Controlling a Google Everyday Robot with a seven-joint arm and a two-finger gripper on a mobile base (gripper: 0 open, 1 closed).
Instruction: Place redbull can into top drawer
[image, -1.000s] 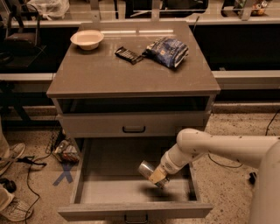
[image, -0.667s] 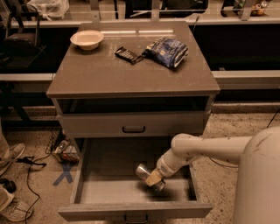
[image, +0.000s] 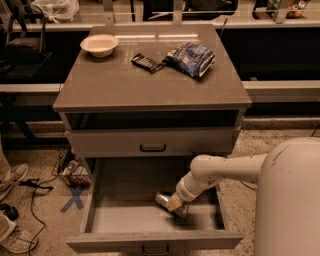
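Observation:
The redbull can (image: 166, 200) lies on its side on the pale floor of the open grey drawer (image: 105, 220), right of the middle. My gripper (image: 175, 204) is down inside the drawer with its pale fingertips around the can. The white arm (image: 225, 170) reaches in from the right over the drawer's side wall. The can's middle is hidden behind the gripper.
A shut shallow drawer front with a black loop handle (image: 152, 148) sits above the open drawer. On the cabinet top (image: 125, 85) are a white bowl (image: 99, 45), a dark wrapped snack bar and a blue-and-white snack bag (image: 191, 58). Cables and shoes lie on the floor at left.
The gripper with the can has shifted slightly left and lower in the drawer. The robot's white body now fills more of the right foreground.

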